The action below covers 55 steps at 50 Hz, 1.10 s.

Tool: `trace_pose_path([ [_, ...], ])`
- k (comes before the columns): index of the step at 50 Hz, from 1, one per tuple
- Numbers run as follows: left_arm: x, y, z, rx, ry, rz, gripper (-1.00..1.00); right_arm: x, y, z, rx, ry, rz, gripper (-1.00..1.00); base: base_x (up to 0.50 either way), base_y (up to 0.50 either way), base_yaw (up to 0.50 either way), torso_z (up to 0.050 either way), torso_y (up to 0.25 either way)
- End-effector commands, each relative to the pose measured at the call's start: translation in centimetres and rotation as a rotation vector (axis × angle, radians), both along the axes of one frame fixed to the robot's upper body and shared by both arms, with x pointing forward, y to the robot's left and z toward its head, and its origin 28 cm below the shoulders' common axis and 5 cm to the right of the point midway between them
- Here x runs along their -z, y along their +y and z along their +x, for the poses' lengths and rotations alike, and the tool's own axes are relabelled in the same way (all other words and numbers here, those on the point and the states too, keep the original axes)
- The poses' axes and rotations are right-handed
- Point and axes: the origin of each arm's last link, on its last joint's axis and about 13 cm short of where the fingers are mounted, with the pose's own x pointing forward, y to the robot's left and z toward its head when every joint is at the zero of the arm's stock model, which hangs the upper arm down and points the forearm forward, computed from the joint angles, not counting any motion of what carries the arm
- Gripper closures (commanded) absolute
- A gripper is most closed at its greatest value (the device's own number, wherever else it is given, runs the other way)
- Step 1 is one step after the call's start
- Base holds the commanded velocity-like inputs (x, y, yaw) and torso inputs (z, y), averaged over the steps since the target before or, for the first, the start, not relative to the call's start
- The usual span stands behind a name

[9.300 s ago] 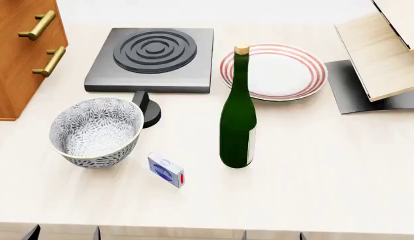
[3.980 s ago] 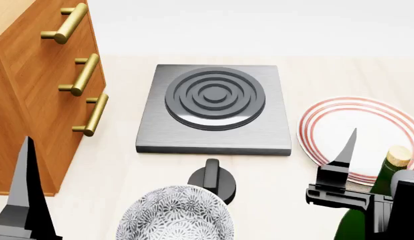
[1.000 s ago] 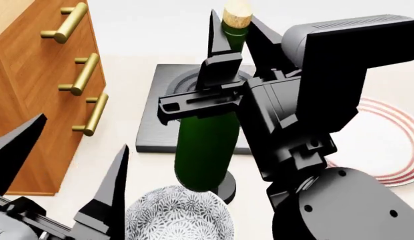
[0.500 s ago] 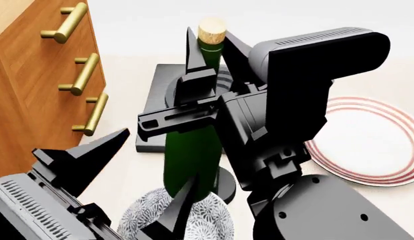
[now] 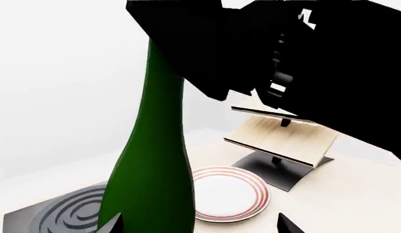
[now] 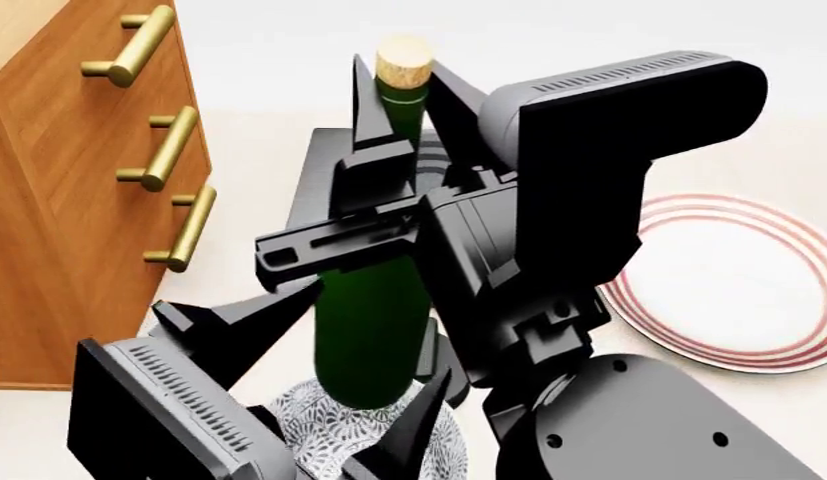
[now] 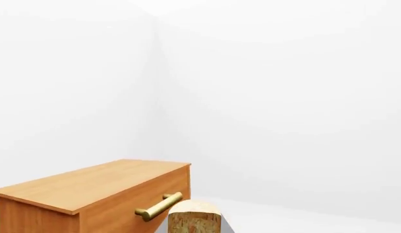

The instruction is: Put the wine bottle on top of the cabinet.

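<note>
- Left gripper is seen nearest the head camera, low in the head view, with its fingers spread wide to either side of the lower body of the wine bottle; no contact with the glass can be confirmed, so it is read as released
- Patterned bowl is partly visible beneath the left gripper and directly under the bottle base
- Right gripper is clenched on the bottle at the neck and shoulder, one pointed finger on each side of the glass
- Wine bottle is held upright in the air above the counter, its tan cork uppermost; in the left wrist view its green body fills the foreground
- Black knob base is mostly hidden behind the bottle
- Grey hotplate with concentric rings lies behind the bottle and is largely covered by the right arm
- Red-striped plate lies on the counter to the right of the hotplate
- Cabinet stands at the left, its brass handles facing the bottle; the bottle is beside it, well apart from its top
- Pale slanted rack on a dark base is seen beyond the plate in the left wrist view
</note>
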Motion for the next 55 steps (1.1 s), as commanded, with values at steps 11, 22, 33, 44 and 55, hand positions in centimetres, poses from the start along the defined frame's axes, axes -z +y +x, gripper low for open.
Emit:
trace_pose_path([
  [11,0.8,0.2,2.4,-0.084,0.015,0.087,-1.0,-0.5,-0.1,-0.4,-0.001,-0.038,-0.005,1.0,0.0,0.0,0.0,0.0,0.001],
  [22,1.4,0.1,3.1,-0.09,0.038,0.105,-1.0,-0.5,-0.1,-0.4,-0.003,-0.039,-0.003,1.0,0.0,0.0,0.0,0.0,0.0],
  [33,1.6,-0.2,3.7,-0.087,0.052,0.124,-1.0,-0.1,-0.1,-0.3,0.002,-0.032,-0.001,1.0,0.0,0.0,0.0,0.0,0.001],
  [44,1.6,-0.2,3.7,-0.079,0.051,0.124,-1.0,0.1,0.0,-0.4,0.001,-0.032,-0.003,1.0,0.0,0.0,0.0,0.001,0.0],
  [55,1.4,-0.3,3.7,-0.071,0.05,0.085,1.0,0.0,-0.1,-0.3,0.002,-0.029,-0.001,1.0,0.0,0.0,0.0,0.0,0.001],
])
